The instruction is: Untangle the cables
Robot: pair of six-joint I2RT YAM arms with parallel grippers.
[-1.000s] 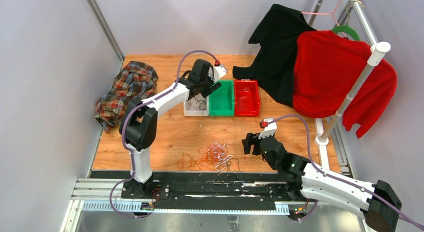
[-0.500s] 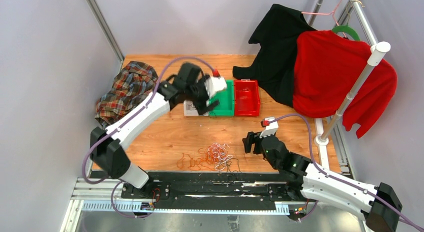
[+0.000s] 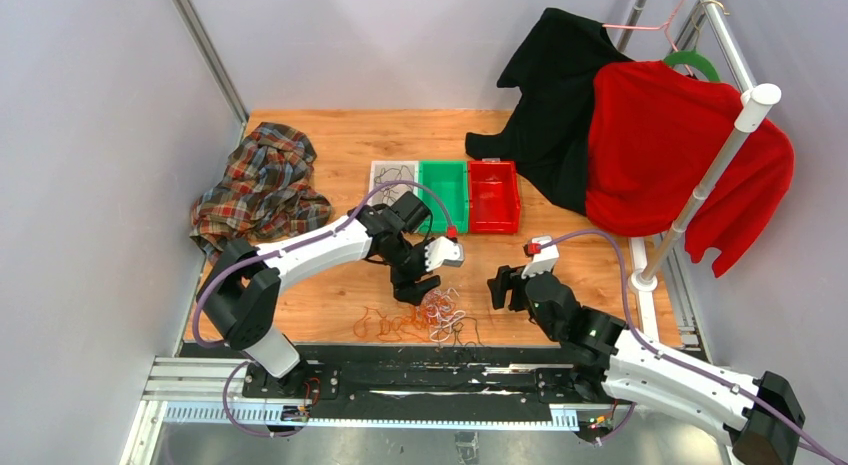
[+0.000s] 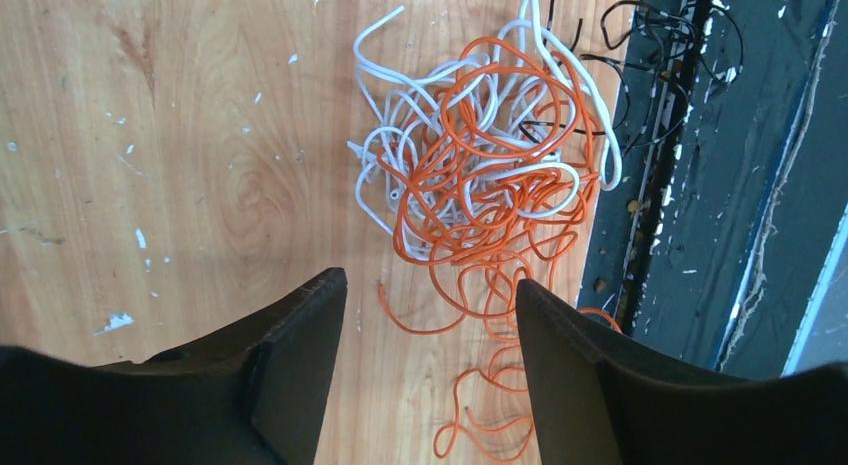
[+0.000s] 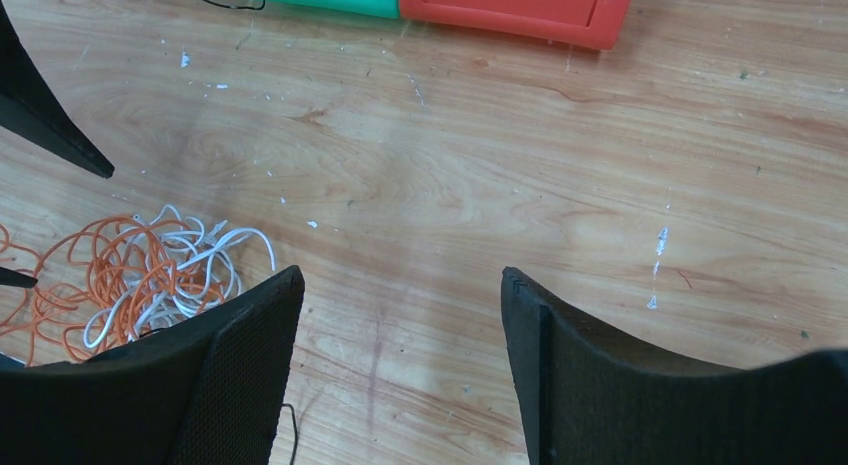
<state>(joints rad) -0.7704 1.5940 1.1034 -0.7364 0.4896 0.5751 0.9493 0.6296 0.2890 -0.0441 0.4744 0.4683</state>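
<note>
A tangle of orange, white and black cables lies on the wooden table near its front edge. In the left wrist view the tangle lies just ahead of the fingers, with loose orange loops between them. My left gripper is open and empty, hovering just above the tangle's left part. My right gripper is open and empty, to the right of the tangle, over bare wood. In the right wrist view the tangle shows at the left.
A white tray holding a black cable, a green bin and a red bin stand in a row at mid-table. A plaid shirt lies at the left. Black and red garments hang on a rack at the right.
My left arm has swung from the white tray near the bins down toward the front, and now hovers over the tangle. The right arm has barely moved.
</note>
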